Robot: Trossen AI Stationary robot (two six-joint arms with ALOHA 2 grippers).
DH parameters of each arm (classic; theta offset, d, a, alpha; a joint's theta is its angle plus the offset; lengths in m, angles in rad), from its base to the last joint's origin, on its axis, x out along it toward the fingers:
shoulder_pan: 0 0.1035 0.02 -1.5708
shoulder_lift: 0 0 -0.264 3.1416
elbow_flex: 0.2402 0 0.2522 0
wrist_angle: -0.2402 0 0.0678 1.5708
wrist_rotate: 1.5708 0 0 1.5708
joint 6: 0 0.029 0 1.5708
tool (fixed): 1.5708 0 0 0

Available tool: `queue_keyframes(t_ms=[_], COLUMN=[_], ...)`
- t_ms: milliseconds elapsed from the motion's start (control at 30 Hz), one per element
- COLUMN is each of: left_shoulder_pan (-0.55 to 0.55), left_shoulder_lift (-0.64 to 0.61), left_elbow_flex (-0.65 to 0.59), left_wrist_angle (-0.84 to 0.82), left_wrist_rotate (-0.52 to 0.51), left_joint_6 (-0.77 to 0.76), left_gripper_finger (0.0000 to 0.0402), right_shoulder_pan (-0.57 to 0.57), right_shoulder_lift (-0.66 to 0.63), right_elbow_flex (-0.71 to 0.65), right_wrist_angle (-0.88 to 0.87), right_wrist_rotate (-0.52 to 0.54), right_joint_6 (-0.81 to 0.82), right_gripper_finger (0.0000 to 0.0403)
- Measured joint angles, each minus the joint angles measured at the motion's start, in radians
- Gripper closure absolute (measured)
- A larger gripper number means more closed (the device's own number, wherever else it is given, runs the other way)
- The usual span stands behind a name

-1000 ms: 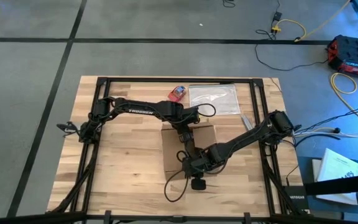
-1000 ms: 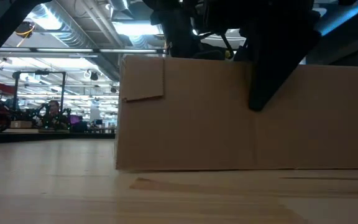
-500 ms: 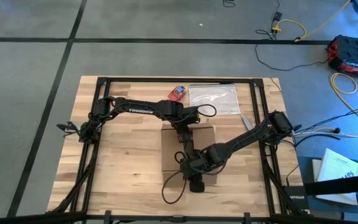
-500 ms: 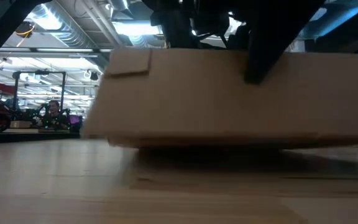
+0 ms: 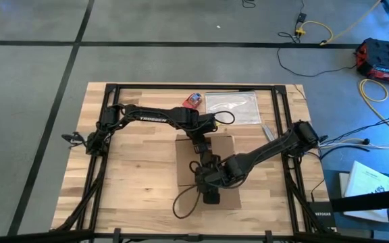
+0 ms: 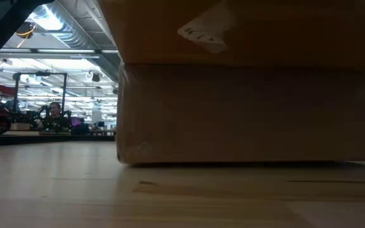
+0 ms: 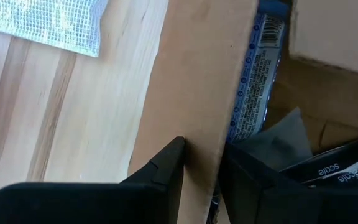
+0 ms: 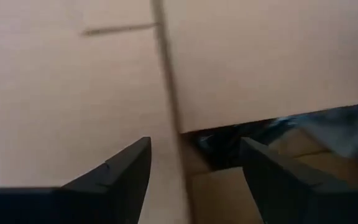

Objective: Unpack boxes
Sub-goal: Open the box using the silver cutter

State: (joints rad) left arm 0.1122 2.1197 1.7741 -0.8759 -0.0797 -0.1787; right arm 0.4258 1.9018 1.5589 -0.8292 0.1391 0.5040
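Cardboard box (image 5: 208, 165) sits mid-table (image 5: 134, 175). Left pincer (image 7: 202, 168) clamped on its flap (image 7: 194, 87). Right pincer (image 8: 194, 163) spread apart over box, holding nothing.

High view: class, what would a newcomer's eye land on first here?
The two dark arms meeting over the brown box at the table's middle. The left gripper is clamped on a box flap, while the right gripper hangs open above the box. A clear bag lies at the far edge.
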Motion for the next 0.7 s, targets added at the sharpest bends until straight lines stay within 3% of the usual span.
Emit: queue_keyframes(t_ms=[300, 533, 700], left_shoulder_pan=[-0.001, -0.001, -0.001], left_shoulder_lift=[0.000, 0.000, 0.000], left_elbow_flex=[0.000, 0.000, 0.000], left_wrist_angle=[0.000, 0.001, 0.005], left_wrist_rotate=[-0.004, -0.006, -0.017], left_joint_6=[-0.002, 0.012, 0.021], left_gripper_finger=[0.0325, 0.0325, 0.0325], right_shoulder_pan=[0.000, -0.001, -0.038], right_shoulder_lift=[-0.001, -0.001, -0.001], right_elbow_flex=[0.045, 0.045, 0.046], right_wrist_angle=[-0.142, -0.196, -0.300], right_wrist_rotate=[0.157, 0.145, 0.049], right_joint_6=[0.143, -0.188, -0.224], right_gripper_finger=[0.0204, 0.0187, 0.0182])
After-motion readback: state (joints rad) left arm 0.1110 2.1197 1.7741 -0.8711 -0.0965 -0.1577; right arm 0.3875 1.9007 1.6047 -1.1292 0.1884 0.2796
